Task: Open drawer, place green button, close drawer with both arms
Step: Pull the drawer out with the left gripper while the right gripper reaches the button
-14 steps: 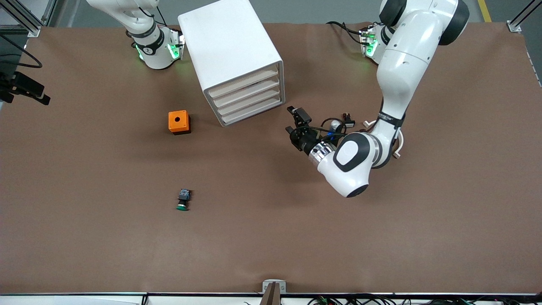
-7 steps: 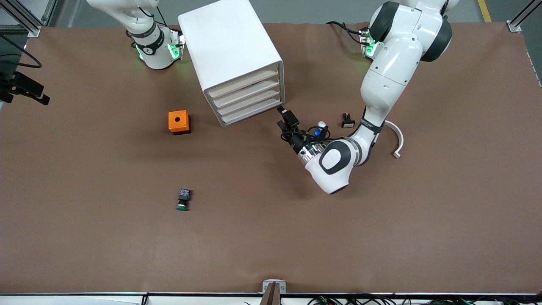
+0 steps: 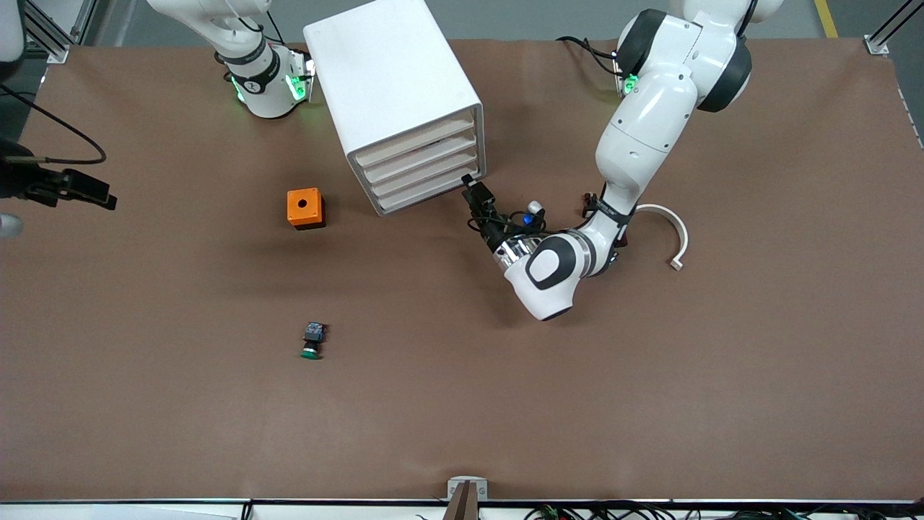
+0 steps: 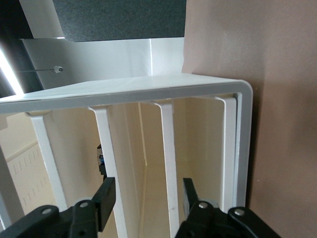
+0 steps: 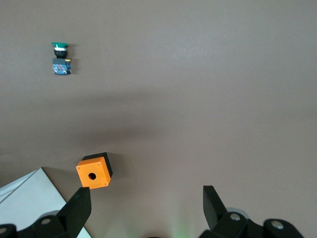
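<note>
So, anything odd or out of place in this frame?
Nothing is damaged or spilled. The cabinet sits askew to the table edges, and the button lies on its side. A curved white piece lies loose near the left arm.

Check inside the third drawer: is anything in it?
The drawer is closed in the cabinet, so its contents are hidden. The green button lies out on the table.

The cabinet (image 3: 401, 94) sits at upper centre of the front view, its 4 drawers facing the camera. The box (image 3: 305, 208) lies below it, toward the right arm's end. The button (image 3: 312, 341) lies lower still, nearest the camera. The left pincer (image 3: 473, 189) is at the cabinet's lower corner.
</note>
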